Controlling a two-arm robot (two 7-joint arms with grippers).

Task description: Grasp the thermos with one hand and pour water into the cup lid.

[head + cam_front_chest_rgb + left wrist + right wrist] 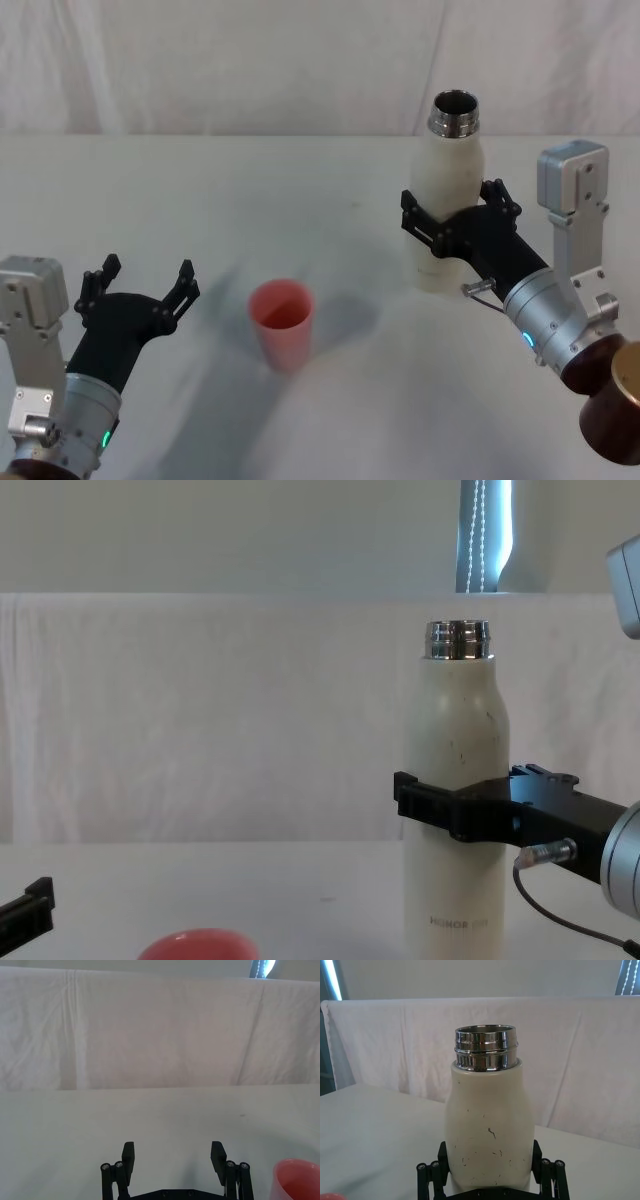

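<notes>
1. While the thermos (447, 205) stands upright on the counter (300, 190), the right tool (452, 222) wraps its middle, one finger on each side, pinching the cream body below the shoulders.
2. From the right wrist view, the fingers (432, 1172) press against both flanks of the bottle, and the open steel neck (486, 1054) points straight up, uncapped.
3. The chest view cuts off the base of the bottle near the counter; I cannot tell whether it rests there or is just lifted.
4. The cup lid (282, 322) sits upright on the counter, well apart from the thermos, toward the robot's left and nearer the body.
5. The left tool (140, 285) hovers with fingers spread, holding nothing, just beside the cup lid on its left.
6. The coming move likely turns on this: the bottle's long axis is vertical, and its mouth must travel leftward over the cup lid, then tip toward it. The right arm already has the bottle, so it is the one to carry it.
</notes>
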